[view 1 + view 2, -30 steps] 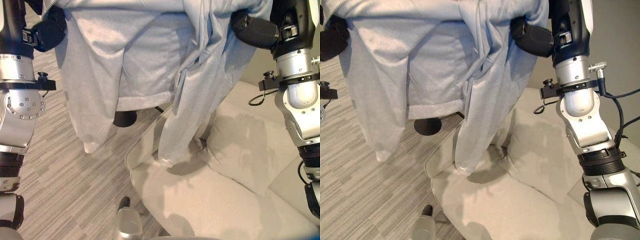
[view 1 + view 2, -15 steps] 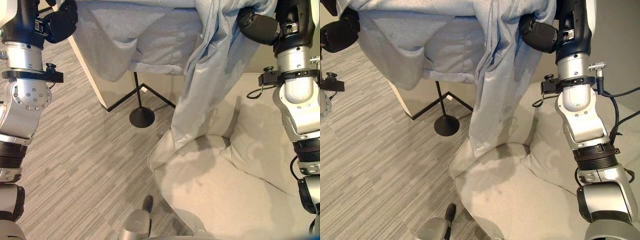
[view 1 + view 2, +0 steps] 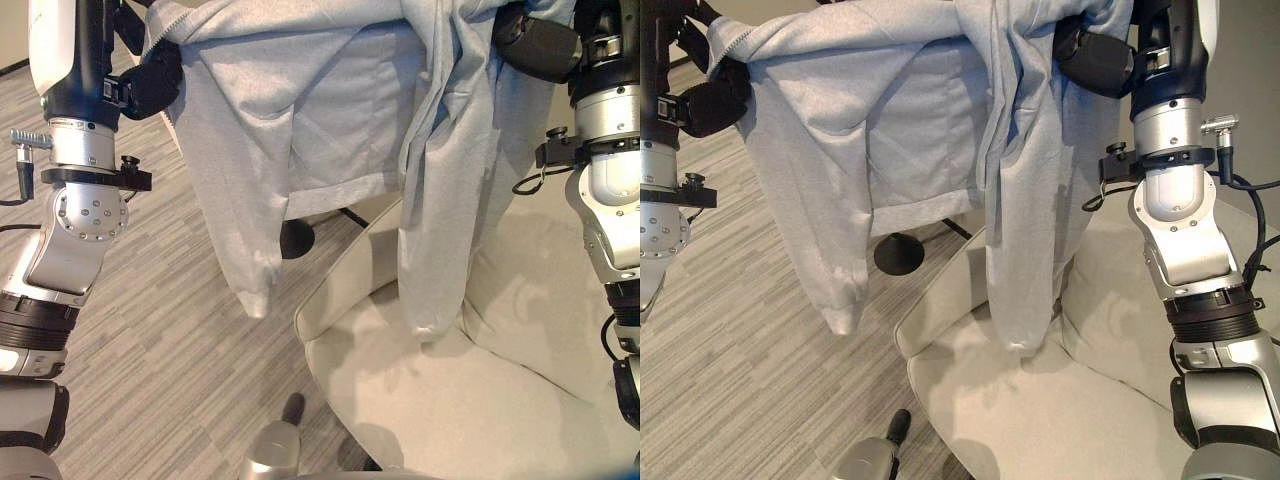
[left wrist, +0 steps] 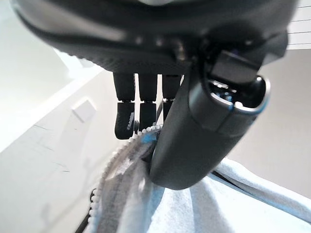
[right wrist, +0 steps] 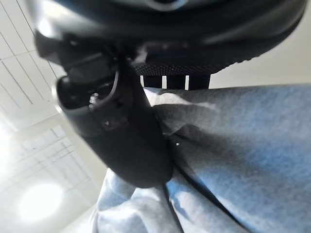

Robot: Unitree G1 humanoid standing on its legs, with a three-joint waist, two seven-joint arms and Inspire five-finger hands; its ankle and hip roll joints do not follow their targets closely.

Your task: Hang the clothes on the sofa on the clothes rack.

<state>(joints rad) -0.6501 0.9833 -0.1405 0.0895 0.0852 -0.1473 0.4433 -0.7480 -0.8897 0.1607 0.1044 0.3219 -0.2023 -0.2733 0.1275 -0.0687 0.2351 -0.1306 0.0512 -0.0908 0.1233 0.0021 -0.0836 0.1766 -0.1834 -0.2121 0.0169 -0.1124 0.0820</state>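
Grey striped floor; cream sofa; perhaps ceiling panels.

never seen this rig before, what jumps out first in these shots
A pale grey zip hoodie held up high across the view, its sleeves dangling. The left hand pinches its zipper edge and the right hand grips its cloth on the other side. Below it sits a cream sofa on striped grey floor, with a round black stand base behind the hoodie.
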